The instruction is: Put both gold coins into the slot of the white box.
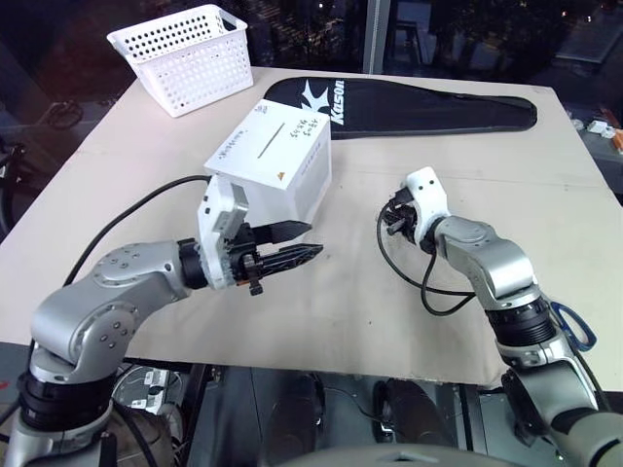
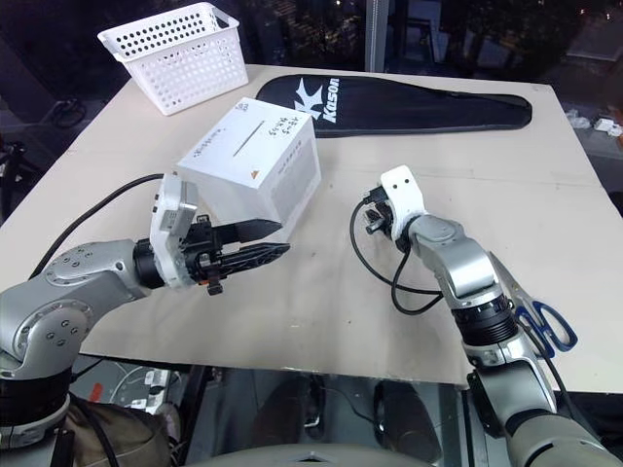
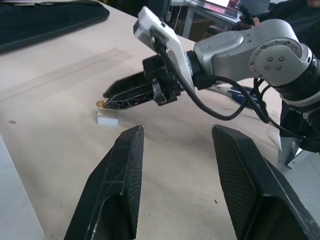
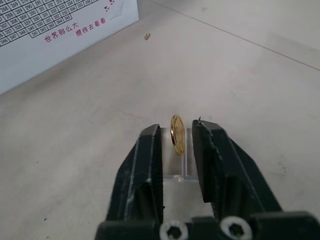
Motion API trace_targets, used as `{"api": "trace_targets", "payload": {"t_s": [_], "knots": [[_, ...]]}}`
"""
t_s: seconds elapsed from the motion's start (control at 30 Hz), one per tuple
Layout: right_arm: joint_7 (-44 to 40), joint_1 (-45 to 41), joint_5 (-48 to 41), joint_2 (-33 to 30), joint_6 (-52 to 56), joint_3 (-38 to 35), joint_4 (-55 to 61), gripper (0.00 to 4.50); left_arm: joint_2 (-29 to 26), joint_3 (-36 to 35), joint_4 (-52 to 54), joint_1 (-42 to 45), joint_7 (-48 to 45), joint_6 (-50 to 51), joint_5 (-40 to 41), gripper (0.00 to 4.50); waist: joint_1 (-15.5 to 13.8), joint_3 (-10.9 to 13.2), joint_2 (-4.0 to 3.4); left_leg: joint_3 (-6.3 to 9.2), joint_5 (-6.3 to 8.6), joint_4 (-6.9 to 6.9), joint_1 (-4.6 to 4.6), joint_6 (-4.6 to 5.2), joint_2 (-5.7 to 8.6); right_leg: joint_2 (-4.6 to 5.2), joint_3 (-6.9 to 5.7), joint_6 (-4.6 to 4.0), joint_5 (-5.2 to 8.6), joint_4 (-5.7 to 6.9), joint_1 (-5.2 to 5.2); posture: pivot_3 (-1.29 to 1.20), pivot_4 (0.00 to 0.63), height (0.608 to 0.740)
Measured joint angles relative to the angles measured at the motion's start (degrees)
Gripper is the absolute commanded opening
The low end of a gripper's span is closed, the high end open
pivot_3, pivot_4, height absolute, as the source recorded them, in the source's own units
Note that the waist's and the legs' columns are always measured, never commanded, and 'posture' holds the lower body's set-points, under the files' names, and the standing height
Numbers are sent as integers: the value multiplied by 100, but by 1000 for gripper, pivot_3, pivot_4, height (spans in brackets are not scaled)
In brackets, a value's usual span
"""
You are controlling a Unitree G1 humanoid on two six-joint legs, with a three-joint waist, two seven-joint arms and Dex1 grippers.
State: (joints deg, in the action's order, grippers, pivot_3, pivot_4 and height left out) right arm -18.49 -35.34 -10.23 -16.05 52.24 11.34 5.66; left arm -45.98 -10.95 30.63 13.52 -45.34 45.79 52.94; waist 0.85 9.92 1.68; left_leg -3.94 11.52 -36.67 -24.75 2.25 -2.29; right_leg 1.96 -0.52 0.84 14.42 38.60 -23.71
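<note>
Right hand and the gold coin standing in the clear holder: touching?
Apart. In the right wrist view the gold coin stands upright in its clear holder between the right hand's fingers, with a visible gap on each side.

Head stereo pair: looks forward and down over tabletop (image 1: 389,302) from above, mid distance; both eyes share same scene, white box (image 1: 277,161) near centre. Left wrist camera: low, near level, faces across tabletop toward right gripper (image 3: 107,100). Right wrist camera: very close, angled down at gold coin (image 4: 176,134); box corner shared with head views.
</note>
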Motion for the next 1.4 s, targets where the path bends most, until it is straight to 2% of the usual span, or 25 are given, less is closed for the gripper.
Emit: {"api": "trace_targets", "payload": {"t_s": [0.27, 0.4, 0.7, 0.8, 0.93, 1.03, 1.13, 1.23, 1.4], "knots": [[-57, -2, 93, 46, -43, 2, -146, 1003, -3, 0, 28, -22, 19, -2, 0, 2169, -1, 0, 0, 0, 0, 0, 0, 0, 0, 0, -1, 0, 0, 0, 0, 0, 150, 740], [-74, -2, 124, 65, -51, 1, -201, 46, -3, 0, 33, -22, 57, -2, 0, 2169, 0, 0, 0, 0, 0, 0, 0, 0, 0, 0, 0, 0, 0, 0, 0, 0, 150, 740], [-118, -29, 202, 63, -134, -2, -282, 46, 6, 0, 14, -19, 43, -112, -102, 2169, -2, 0, 0, 0, 0, 0, 0, 0, 0, 0, -1, 0, 0, 0, 0, 0, 150, 740], [-298, -12, 35, 19, -141, -186, -180, 46, 85, 14, -119, 223, 88, -64, -53, 2169, -24, 0, 0, 3, 0, 0, -2, 0, 1, 0, -3, 0, 0, 0, 0, 0, 150, 740], [-835, 46, -724, -34, -53, -719, 588, 46, 316, 23, -332, 742, 279, 133, 215, 2169, -22, 0, 0, 4, 0, -1, -4, 1, 2, -1, -9, 2, -1, -2, 1, 0, 150, 740], [-1040, 74, -1774, 109, 635, -1476, 1278, 0, 514, 30, -551, 1165, 411, 401, 582, 1410, -18, 0, 0, 8, 0, 0, -4, 1, 0, -1, -11, 2, -1, -1, 3, 0, 150, 740], [-1094, 95, -2963, 185, 1436, -2169, 1910, 0, 708, 42, -795, 1583, 525, 642, 898, 45, -11, 0, 0, 11, 0, 0, -2, 0, 0, 0, -11, 1, -1, 2, 5, 0, 150, 740], [-926, 131, -3945, 212, 1981, -2706, 2331, 0, 939, 42, -1074, 1878, 704, 805, 1119, 45, -9, 0, 0, 11, 0, -1, -1, 1, 1, 0, -10, 1, -1, 1, 5, 0, 150, 740], [-408, 232, -4942, 204, 2291, -2999, 2587, 0, 1115, 45, -1265, 1954, 809, 1039, 1368, 45, 7, 0, 0, 8, 0, 0, -1, 1, 1, -1, -5, 1, -1, 2, 4, 0, 150, 740]]}}
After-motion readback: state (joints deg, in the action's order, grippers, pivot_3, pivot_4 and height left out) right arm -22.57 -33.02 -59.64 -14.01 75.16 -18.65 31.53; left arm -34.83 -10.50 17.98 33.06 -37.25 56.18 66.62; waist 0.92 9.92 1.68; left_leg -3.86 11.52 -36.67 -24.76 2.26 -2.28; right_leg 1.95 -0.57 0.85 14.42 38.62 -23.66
